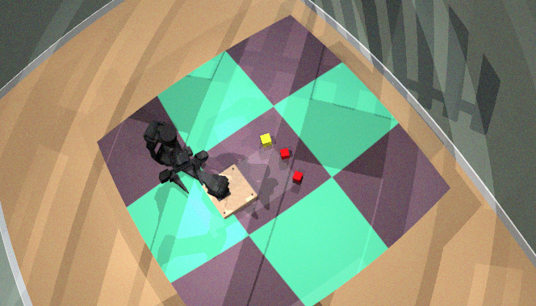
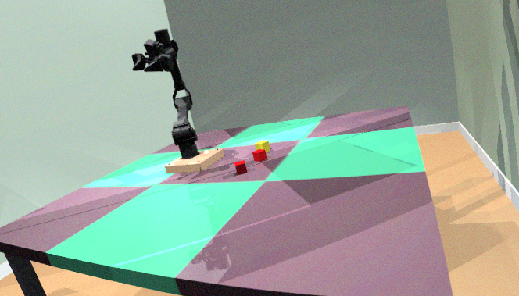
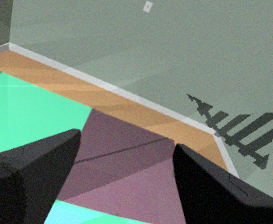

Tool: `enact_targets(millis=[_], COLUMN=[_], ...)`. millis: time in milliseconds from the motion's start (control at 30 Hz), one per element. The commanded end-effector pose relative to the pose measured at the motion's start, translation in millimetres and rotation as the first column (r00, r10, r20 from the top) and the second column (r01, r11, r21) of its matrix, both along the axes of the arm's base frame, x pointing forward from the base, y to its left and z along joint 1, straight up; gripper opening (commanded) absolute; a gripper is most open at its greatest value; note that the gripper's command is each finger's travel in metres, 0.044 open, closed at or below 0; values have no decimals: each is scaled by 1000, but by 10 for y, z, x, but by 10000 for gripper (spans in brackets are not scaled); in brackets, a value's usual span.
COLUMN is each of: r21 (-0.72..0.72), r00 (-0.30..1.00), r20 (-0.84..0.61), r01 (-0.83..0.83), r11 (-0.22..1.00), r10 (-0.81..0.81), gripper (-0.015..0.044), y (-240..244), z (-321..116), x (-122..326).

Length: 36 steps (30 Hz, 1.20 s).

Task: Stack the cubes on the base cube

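A yellow cube (image 1: 265, 140) (image 2: 262, 146), the larger one and apparently the base cube, sits on the dark centre square of the table. A red cube (image 1: 285, 153) (image 2: 259, 155) lies close beside it, with a gap between them. Another red cube (image 1: 298, 177) (image 2: 241, 167) lies farther from the yellow one. Nothing is on top of any cube. My gripper (image 1: 196, 189) (image 2: 139, 69) (image 3: 128, 144) is open and empty, high above the table and on the far side of the arm's base from the cubes. No cube shows in the wrist view.
The arm's wooden base plate (image 1: 240, 192) (image 2: 211, 160) stands near the cubes. The checkered table (image 1: 323, 232) (image 2: 156, 221) (image 3: 124, 132) has green and purple squares. Its edges drop to a wooden floor, with walls beyond.
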<state>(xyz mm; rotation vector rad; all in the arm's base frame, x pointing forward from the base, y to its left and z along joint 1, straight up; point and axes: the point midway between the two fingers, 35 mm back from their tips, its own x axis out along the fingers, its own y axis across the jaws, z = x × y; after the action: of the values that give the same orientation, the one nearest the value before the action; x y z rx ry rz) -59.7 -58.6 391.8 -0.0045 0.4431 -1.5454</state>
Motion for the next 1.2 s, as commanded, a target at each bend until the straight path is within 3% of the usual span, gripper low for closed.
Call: enact_targets(millis=[0, 233, 467, 833, 1167], r21=[83, 248, 417, 663, 836], r00=[986, 883, 684, 232, -231], r20=[-100, -255, -357, -392, -298], r01=[-127, -335, -492, -600, -531], r11=[988, 909, 764, 448, 136], r10=[135, 395, 636, 890, 926], gripper=[265, 265, 265, 265, 265], y=[-254, -630, -843, -826, -459], z=[-22, -125, -329, -832, -1445], x=[267, 834, 1461, 2445, 3195])
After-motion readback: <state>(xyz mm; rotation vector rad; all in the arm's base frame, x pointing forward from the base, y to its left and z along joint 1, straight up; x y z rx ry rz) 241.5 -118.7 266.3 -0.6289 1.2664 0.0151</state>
